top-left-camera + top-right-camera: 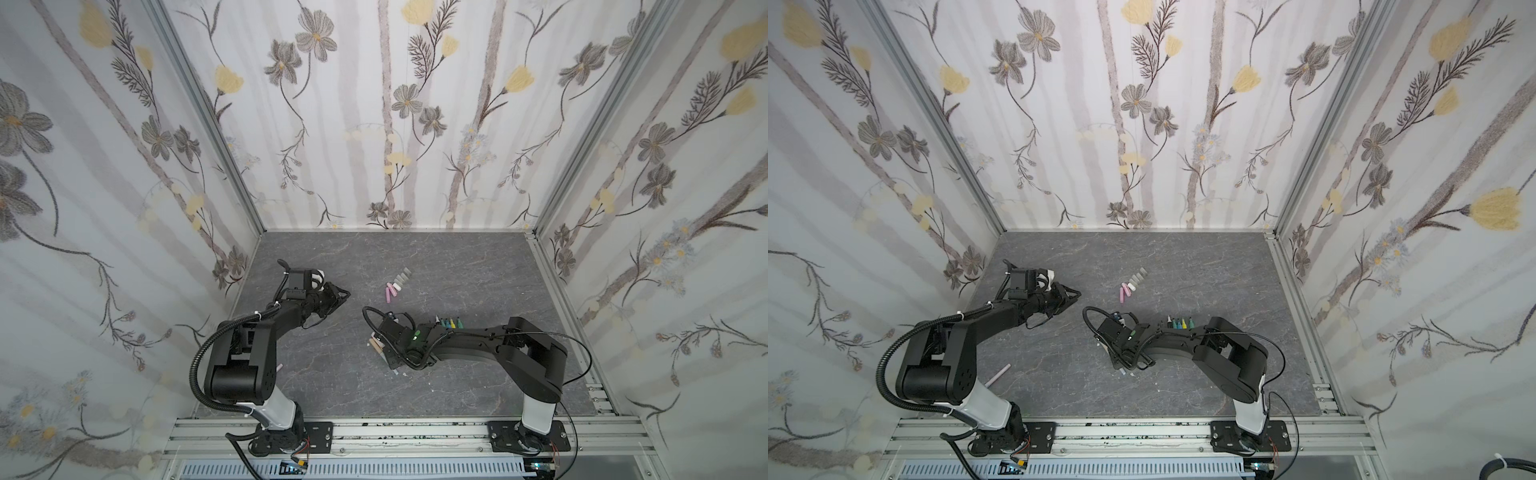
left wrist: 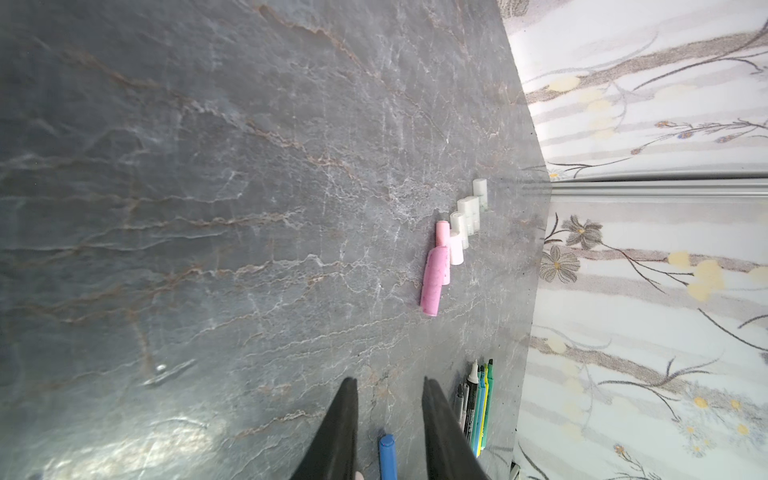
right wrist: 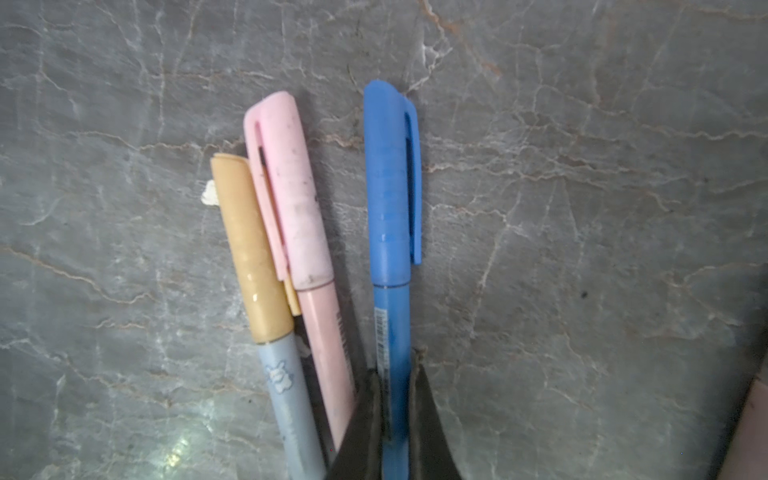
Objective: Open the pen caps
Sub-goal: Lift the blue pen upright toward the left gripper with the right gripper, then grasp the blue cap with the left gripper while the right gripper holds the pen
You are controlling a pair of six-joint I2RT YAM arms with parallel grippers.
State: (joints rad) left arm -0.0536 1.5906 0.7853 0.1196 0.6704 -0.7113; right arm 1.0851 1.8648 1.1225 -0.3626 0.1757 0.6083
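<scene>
While the right pincer [image 3: 395, 376] clamps the blue pen [image 3: 390, 316], the left pincer [image 2: 388, 381] hangs parted, empty, over open tabletop [image 2: 208, 208]

Right gripper [image 3: 397, 372] closed, left gripper [image 2: 389, 380] parted

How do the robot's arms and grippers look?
The left arm and right arm are black with whitish base links. A ribbed black hose loops beside the left; a green light marks the right wrist. The left gripper and right gripper have tapered black fingers.
</scene>
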